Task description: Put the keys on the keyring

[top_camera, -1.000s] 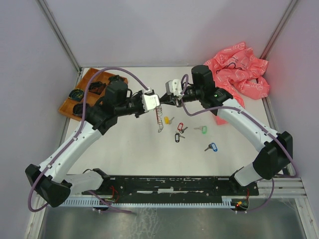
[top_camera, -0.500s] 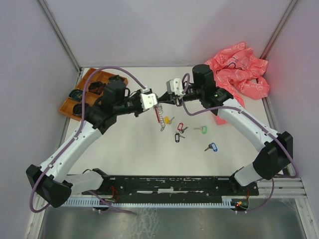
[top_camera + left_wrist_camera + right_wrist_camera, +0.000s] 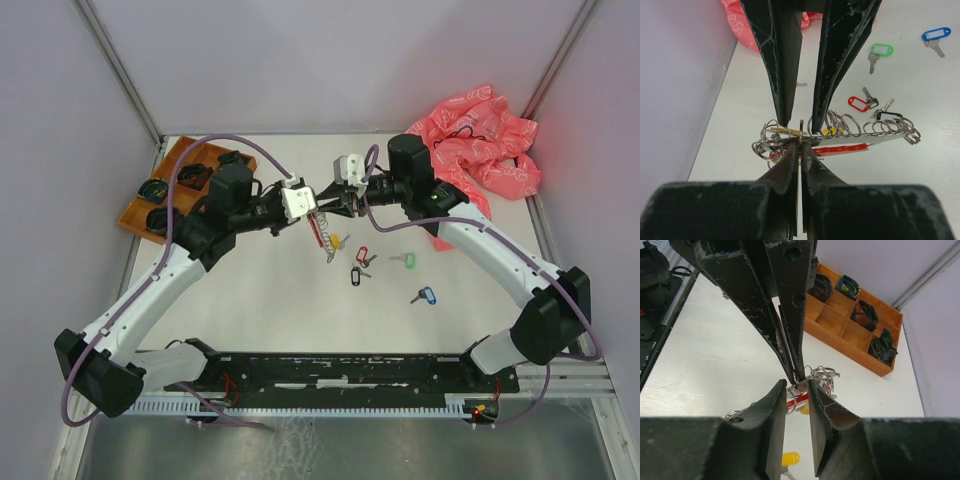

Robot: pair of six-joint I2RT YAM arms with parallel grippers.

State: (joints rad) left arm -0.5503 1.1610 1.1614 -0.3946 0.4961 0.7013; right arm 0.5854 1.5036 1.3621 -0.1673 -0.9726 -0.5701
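Top view: a second ago the keyring (image 3: 324, 235) hung straight down under the left gripper (image 3: 314, 207). Now it slants, lower end swung right toward the yellow-tagged key (image 3: 337, 241). Both arms barely shifted. The right gripper (image 3: 332, 203) meets the left tip to tip above the table (image 3: 250, 300). The red (image 3: 363, 251), dark (image 3: 355, 275), green (image 3: 408, 262) and blue (image 3: 428, 296) tagged keys lie loose in the same spots.

Left wrist view: left gripper (image 3: 800, 146) pinched tight on one thin ring of the keyring (image 3: 840, 149). The rest of the cluster and its red piece stretch sideways, off the table. The right fingers (image 3: 785, 107) come in from above, a narrow gap apart, tips at the rings on either side of the pinched one.

Right wrist view: right gripper (image 3: 797, 390) slightly parted, straddling the held ring, not clamped. Keyring (image 3: 817, 375) just past its tips. Wooden tray (image 3: 832, 320) behind.
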